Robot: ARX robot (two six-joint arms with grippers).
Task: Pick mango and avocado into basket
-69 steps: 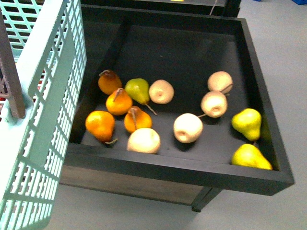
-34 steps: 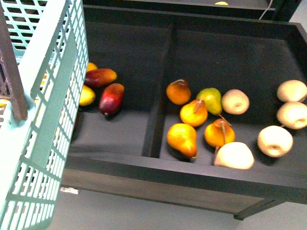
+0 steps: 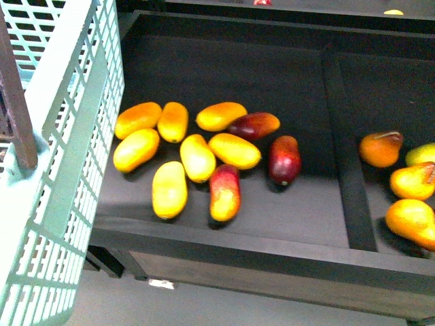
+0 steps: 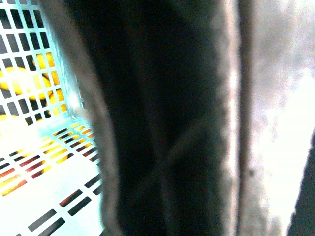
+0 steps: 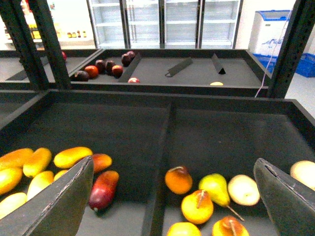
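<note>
Approach is in hand: yellow mango lies at three o'clock of basket, no avocado shows, right jaws gape empty, left jaws unreadable; next, right jaws should lower onto it.

The basket is placed at the left, just beside the bin. The mangoes are clustered in the bin's left compartment. Beyond the divider, pears are gathered on the right.
</note>
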